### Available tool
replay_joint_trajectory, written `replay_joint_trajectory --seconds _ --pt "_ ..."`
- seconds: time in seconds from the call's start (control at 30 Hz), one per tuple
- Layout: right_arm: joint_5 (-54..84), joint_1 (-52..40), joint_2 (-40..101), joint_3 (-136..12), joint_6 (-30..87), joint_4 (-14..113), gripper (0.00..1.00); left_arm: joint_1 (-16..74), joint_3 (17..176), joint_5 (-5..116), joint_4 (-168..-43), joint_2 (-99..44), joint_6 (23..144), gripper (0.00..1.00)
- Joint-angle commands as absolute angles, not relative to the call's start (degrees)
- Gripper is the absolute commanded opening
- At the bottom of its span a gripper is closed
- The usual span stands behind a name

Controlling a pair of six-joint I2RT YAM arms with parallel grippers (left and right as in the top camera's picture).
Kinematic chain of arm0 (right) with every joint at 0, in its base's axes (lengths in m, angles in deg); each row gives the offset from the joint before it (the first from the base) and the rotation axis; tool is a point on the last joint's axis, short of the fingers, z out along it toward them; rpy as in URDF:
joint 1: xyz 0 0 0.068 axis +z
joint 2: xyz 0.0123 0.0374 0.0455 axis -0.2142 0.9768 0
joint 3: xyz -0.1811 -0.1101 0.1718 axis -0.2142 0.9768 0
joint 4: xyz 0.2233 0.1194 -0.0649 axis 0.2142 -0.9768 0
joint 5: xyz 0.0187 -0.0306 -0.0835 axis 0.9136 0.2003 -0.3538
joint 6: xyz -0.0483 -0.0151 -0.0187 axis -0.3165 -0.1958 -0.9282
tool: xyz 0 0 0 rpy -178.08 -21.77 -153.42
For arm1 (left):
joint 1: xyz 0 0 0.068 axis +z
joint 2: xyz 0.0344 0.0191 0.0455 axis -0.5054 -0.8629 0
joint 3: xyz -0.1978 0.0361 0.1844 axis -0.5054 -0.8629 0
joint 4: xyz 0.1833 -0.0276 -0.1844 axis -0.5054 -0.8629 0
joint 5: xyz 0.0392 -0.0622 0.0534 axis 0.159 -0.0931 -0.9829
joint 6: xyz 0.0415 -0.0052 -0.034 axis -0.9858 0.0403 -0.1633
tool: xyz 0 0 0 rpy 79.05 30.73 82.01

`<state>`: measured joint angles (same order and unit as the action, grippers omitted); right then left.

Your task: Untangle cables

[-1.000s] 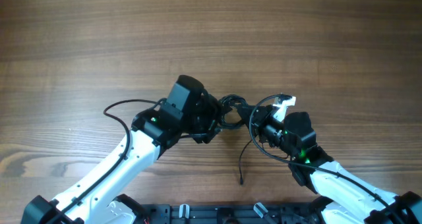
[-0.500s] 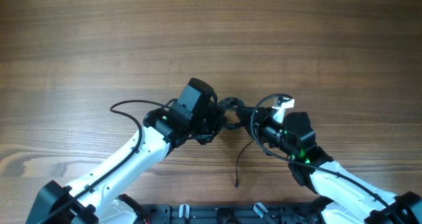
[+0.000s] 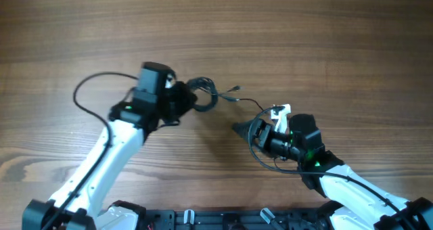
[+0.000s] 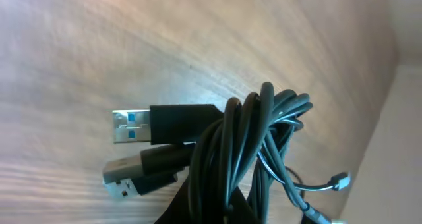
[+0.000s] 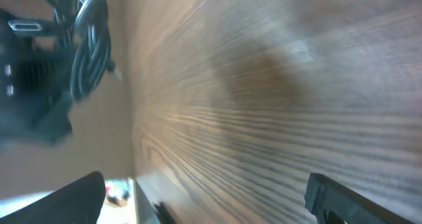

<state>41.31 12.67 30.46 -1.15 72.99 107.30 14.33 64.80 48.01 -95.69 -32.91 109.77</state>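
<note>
The cables (image 3: pixel 203 95) are a bundle of thin black loops left of the table's middle, with my left gripper (image 3: pixel 181 99) shut on them. One thin strand with a small plug (image 3: pixel 236 89) trails right from the bundle. In the left wrist view the cables (image 4: pixel 254 151) bunch between the jaws, which are shut around the loops at the bottom edge. Two USB plugs (image 4: pixel 132 126) stick out to the left and a small plug (image 4: pixel 340 180) hangs to the right. My right gripper (image 3: pixel 244 129) sits apart from the bundle, lower right, open over bare wood (image 5: pixel 204 201). The cables (image 5: pixel 89 39) show far off at its upper left.
The wooden table (image 3: pixel 325 40) stretches wide behind and to both sides of the arms. A thick black arm cable (image 3: pixel 88 88) arcs out left of my left arm. The arm bases' black rail (image 3: pixel 223 220) runs along the front edge.
The right gripper has opened and let go of the cables. The left gripper closed on the bundle and carried it up and left, drawing in the strand that hung toward the front edge.
</note>
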Motion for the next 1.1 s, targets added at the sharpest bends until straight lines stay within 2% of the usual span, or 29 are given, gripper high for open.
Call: replay_joint_trajectory --seconds 0.0,0.17,0.23,0.33,0.47,0.67,0.8,0.87,1.0,1.07 --pt "51.73 9.98 28.36 -1.10 56.90 108.31 1.00 17.45 65.50 57.96 -96.59 -30.99 86.40 0.04" --pt "71.45 5.54 25.56 -1.10 50.54 118.69 0.99 16.47 65.50 58.68 -99.65 -31.01 72.39 0.04" --pt "74.60 4.82 25.24 -1.10 50.59 123.94 0.99 15.40 65.50 58.70 -99.78 -31.01 67.91 0.04" --pt "72.06 4.80 25.30 -1.10 49.10 126.19 0.99 13.32 65.50 58.70 -100.11 -30.99 61.40 0.04" --pt "64.30 4.93 26.11 -1.08 45.56 122.17 0.96 10.28 65.50 58.68 -100.28 -30.99 52.54 0.04" --pt "62.22 7.80 28.89 -1.08 46.32 120.15 0.90 8.10 65.50 58.68 -97.71 -30.99 52.06 0.04" --pt "54.71 12.87 30.57 -1.08 46.54 119.87 0.75 8.12 65.52 59.36 -95.26 -30.99 58.75 0.04" --pt "50.27 14.40 31.03 -1.08 46.87 119.87 0.63 8.12 65.52 61.17 -95.19 -30.99 59.84 0.04" --pt "43.93 15.86 31.20 -1.10 49.38 119.17 0.53 8.12 65.52 64.30 -95.35 -30.62 61.53 0.04" --pt "43.97 15.93 31.20 -1.08 49.56 119.19 0.40 8.12 65.52 64.28 -95.35 -29.92 61.75 0.04"
